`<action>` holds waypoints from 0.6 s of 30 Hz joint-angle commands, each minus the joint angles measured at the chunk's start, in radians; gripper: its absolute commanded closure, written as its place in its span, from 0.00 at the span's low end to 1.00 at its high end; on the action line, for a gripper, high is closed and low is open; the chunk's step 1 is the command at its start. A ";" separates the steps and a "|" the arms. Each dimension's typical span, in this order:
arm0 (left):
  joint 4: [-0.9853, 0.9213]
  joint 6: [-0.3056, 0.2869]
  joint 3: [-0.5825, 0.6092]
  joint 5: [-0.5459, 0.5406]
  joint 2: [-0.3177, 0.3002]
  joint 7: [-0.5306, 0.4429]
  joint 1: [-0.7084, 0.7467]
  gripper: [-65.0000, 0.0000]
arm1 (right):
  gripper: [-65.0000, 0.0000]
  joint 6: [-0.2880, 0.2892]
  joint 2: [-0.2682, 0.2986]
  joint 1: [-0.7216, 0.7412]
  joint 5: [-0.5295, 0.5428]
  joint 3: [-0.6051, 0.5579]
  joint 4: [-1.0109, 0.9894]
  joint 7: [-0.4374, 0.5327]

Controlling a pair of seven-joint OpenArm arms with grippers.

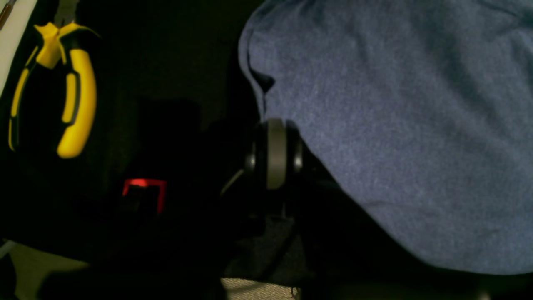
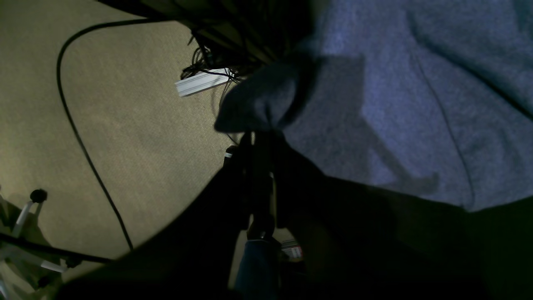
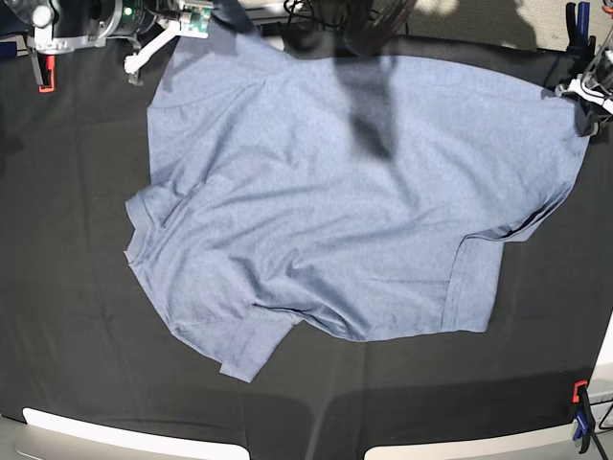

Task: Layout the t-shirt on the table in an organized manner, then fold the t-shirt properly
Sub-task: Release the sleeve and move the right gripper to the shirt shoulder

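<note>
The t-shirt [image 3: 335, 211] lies spread on the black tabletop [image 3: 67, 316], stretched between both arms' fingers, each pair closed on a hem corner; beige carpet [image 2: 125, 137] lies beyond the right fingers [image 2: 260, 137].

The right pincer [image 2: 259, 137] was closed on a bunched corner of the t-shirt [image 2: 399, 125], the gathered cloth bulging just above its tips. To the pincer's right the blue-grey fabric spread wide, creased and crossed by the arm's shadow. Below lay the dark worktop [image 2: 374, 250] — to the left, beige carpet [image 2: 125, 125], a black cable [image 2: 79, 133] curving across it, and a white strip [image 2: 200, 83].
</note>
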 commanded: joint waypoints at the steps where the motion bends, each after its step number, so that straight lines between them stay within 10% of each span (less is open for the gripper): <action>1: 0.017 -0.006 -0.010 -0.013 -0.017 -0.023 0.003 1.00 | 0.90 0.006 0.011 -0.003 0.017 0.005 0.015 0.011; 6: 0.016 -0.006 -0.010 -0.013 -0.017 -0.023 0.002 1.00 | 0.57 0.006 0.011 0.006 0.008 0.005 0.015 0.013; 12: 0.017 -0.005 -0.010 -0.013 -0.017 -0.023 0.002 1.00 | 0.58 0.006 -0.056 0.068 0.044 0.005 0.015 0.029; 18: 0.017 -0.006 -0.010 -0.013 -0.017 -0.023 0.000 1.00 | 0.58 0.006 -0.243 0.100 0.048 0.057 0.015 0.044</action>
